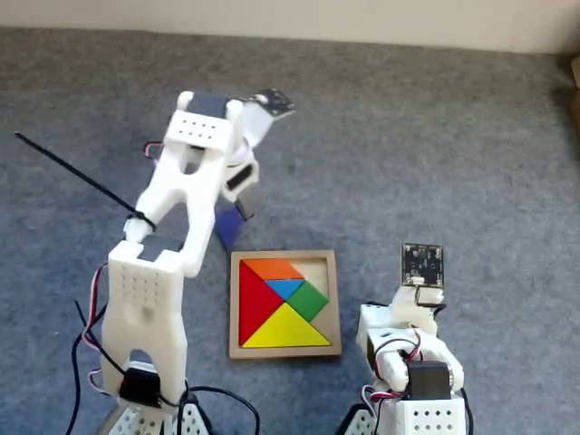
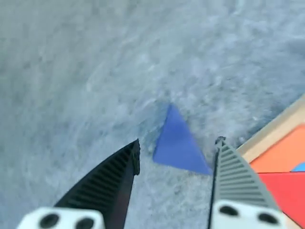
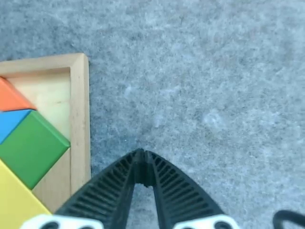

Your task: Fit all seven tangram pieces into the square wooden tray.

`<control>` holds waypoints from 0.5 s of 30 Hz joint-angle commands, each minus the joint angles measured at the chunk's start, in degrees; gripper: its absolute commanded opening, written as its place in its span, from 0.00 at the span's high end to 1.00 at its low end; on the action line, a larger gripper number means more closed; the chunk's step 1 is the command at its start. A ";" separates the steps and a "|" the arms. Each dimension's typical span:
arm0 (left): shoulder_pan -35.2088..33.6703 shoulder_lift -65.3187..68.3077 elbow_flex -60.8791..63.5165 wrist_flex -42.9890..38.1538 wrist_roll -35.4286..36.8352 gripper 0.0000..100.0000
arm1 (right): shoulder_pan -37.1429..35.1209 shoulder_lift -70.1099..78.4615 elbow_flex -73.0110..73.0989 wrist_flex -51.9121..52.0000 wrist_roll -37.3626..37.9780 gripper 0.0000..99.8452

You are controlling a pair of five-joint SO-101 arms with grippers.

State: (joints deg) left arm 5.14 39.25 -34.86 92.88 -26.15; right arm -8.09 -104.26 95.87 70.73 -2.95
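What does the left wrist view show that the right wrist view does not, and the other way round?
Left wrist view, not the right: the left gripper, open, a dark blue triangle on the grey carpet seen between its fingers, and the red triangle. Right wrist view, not the left: the right gripper, shut, the green square and the yellow triangle. Both: the wooden tray, the orange piece and the grey carpet.

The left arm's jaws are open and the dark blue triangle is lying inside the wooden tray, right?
No. The jaws are open, but the dark blue triangle lies on the carpet beside the wooden tray, not inside it; the left wrist view shows that.
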 commanded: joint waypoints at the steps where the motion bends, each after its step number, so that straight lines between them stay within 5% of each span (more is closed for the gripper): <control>1: -2.86 -3.65 -2.42 1.05 4.48 0.74 | 1.10 -0.92 7.78 -1.98 0.62 1.00; 15: -4.79 5.93 0.40 0.62 12.04 0.74 | 1.10 -0.92 7.78 -1.98 0.62 1.00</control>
State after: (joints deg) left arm 0.66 44.88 -33.63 93.49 -16.40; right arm -8.09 -104.26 95.87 70.73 -2.95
